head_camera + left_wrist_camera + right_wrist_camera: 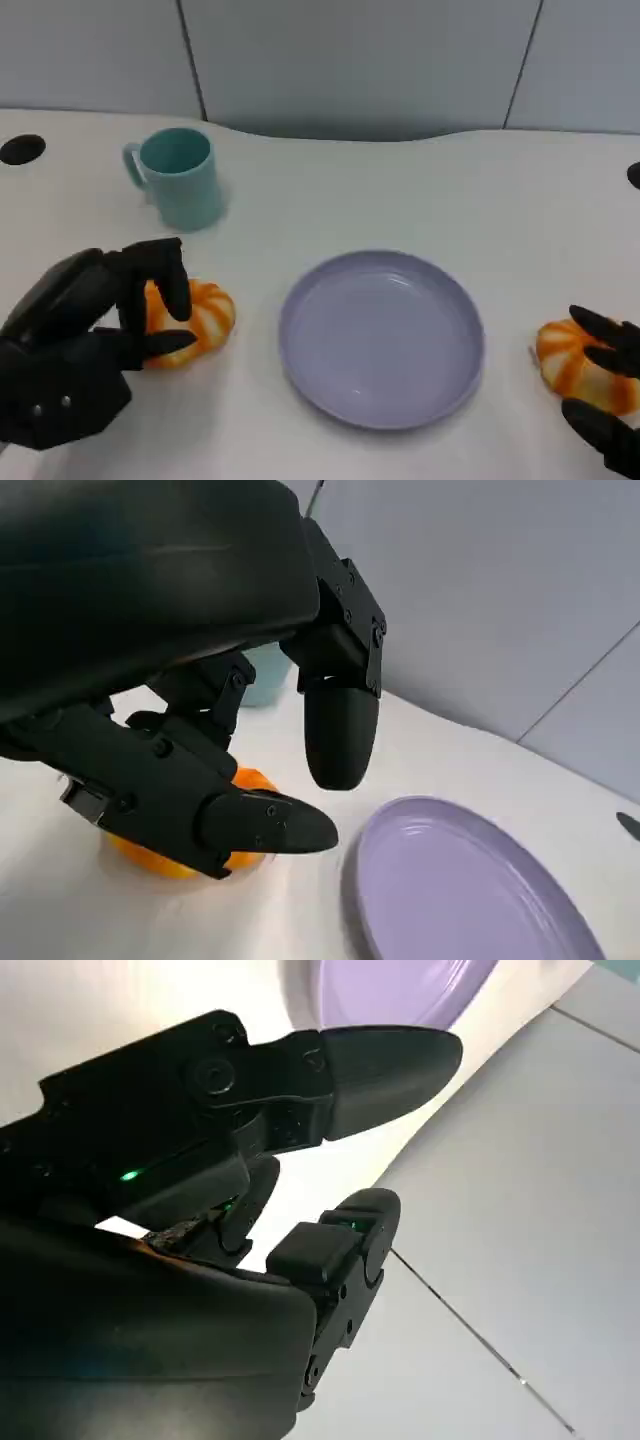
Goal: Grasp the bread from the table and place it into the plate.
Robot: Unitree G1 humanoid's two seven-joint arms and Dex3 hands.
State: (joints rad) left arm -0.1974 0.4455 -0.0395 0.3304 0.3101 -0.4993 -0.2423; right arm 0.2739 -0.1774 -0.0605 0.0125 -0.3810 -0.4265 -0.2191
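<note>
On the white desk (400,190), left of the lavender plate (381,337): left hand (85,340) at an orange striped bread roll (200,318), fingers (340,730) not clearly clamped, and whether they are touching it can't be told, roll resting on the desk, apparently the grasp step. At the right edge, beside the plate: second roll (572,365) with the right hand (608,400) spread open next to it, holding nothing; teal mug (180,178) well behind. Next, by the look of it: closing on the left roll, a lift, a carry sideways over the plate rim, then release.
</note>
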